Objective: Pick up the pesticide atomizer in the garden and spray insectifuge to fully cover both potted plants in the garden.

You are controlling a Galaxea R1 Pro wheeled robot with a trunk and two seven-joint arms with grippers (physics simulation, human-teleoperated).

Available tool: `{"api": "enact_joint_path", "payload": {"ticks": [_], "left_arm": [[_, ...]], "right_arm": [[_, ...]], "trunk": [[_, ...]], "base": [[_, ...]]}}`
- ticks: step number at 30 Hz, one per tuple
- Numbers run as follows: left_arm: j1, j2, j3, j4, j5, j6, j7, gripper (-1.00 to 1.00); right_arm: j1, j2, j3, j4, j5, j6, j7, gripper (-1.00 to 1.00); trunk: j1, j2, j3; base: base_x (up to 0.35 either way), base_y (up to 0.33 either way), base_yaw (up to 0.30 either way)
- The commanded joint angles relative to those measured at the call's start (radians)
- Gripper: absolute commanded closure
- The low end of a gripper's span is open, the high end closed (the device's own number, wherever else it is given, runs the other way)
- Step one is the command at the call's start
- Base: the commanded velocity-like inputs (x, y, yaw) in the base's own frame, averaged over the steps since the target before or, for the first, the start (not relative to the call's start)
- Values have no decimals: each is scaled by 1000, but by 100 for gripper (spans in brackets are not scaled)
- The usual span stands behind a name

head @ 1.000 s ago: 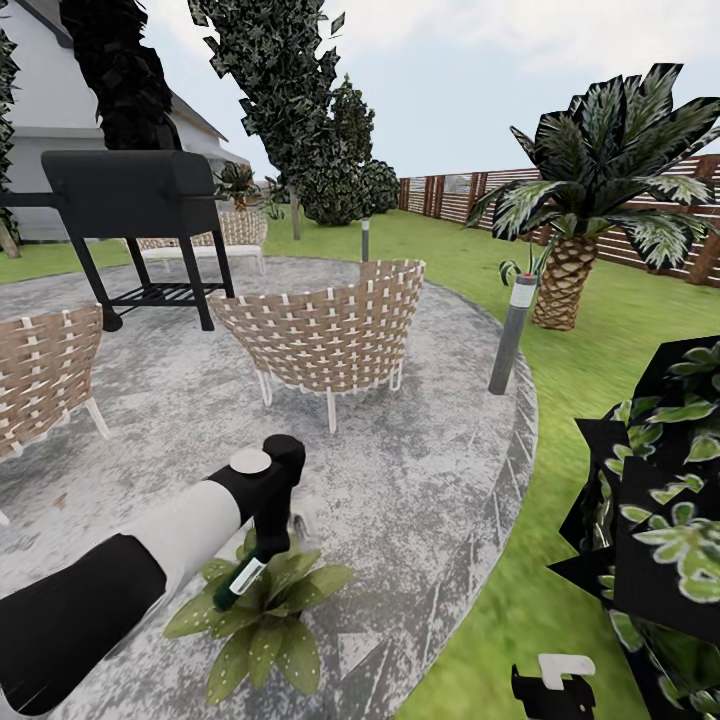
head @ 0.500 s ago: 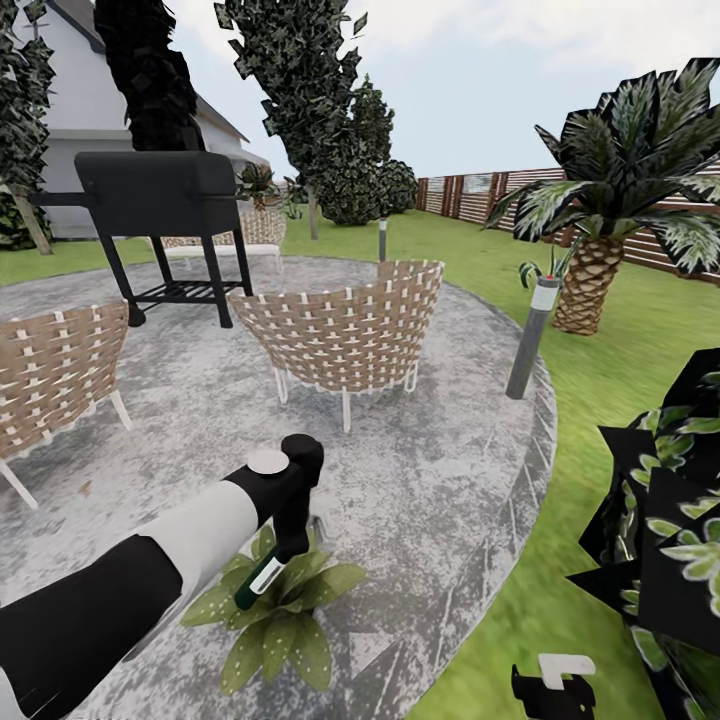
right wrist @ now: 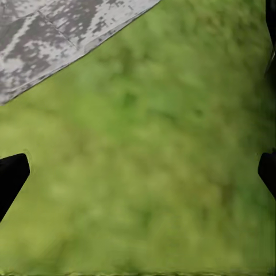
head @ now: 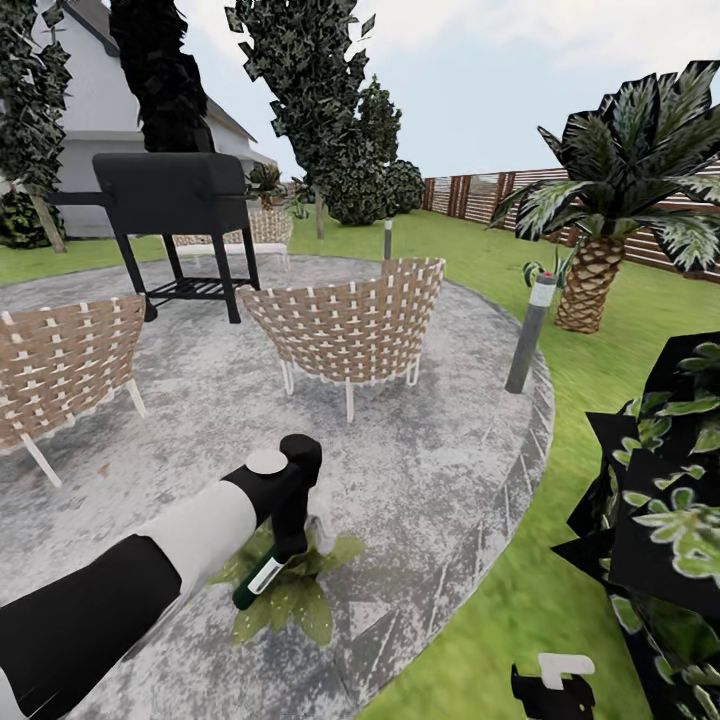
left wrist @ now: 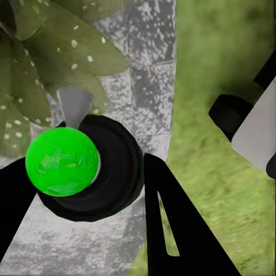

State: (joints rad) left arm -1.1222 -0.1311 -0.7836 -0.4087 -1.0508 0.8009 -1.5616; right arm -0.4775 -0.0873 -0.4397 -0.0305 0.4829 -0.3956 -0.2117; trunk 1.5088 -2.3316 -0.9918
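left gripper (head: 268,568): clamped on pesticide atomizer (head: 258,580), nozzle over potted plant (head: 285,590)
right gripper (right wrist: 138,172): fingers spread, above lawn (right wrist: 149,172)

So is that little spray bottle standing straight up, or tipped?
Tipped. In the head view the pesticide atomizer slants downward in the left gripper, its lower end over the spotted leaves of the potted plant.
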Motion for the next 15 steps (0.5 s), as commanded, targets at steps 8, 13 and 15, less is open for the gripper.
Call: {"api": "enact_joint_path", "payload": {"ticks": [8, 13, 15], "left_arm": [[-1, 1, -5, -1, -6, 14, -9, 100], [-1, 1, -5, -2, -6, 17, -9, 100], [-1, 2, -5, -2, -6, 17, -9, 100]], "right_arm": [[0, 0, -7, 2, 11, -3, -5, -100], [0, 0, -7, 2, 11, -3, -5, -100], [-1, 0, -7, 2, 11, -3, -5, -100]], "trunk": [[-1, 0, -1], [-1, 0, -1], [-1, 0, -1]], "base": [[-332, -20, 273], [-115, -223, 278], [-12, -270, 278]]}}
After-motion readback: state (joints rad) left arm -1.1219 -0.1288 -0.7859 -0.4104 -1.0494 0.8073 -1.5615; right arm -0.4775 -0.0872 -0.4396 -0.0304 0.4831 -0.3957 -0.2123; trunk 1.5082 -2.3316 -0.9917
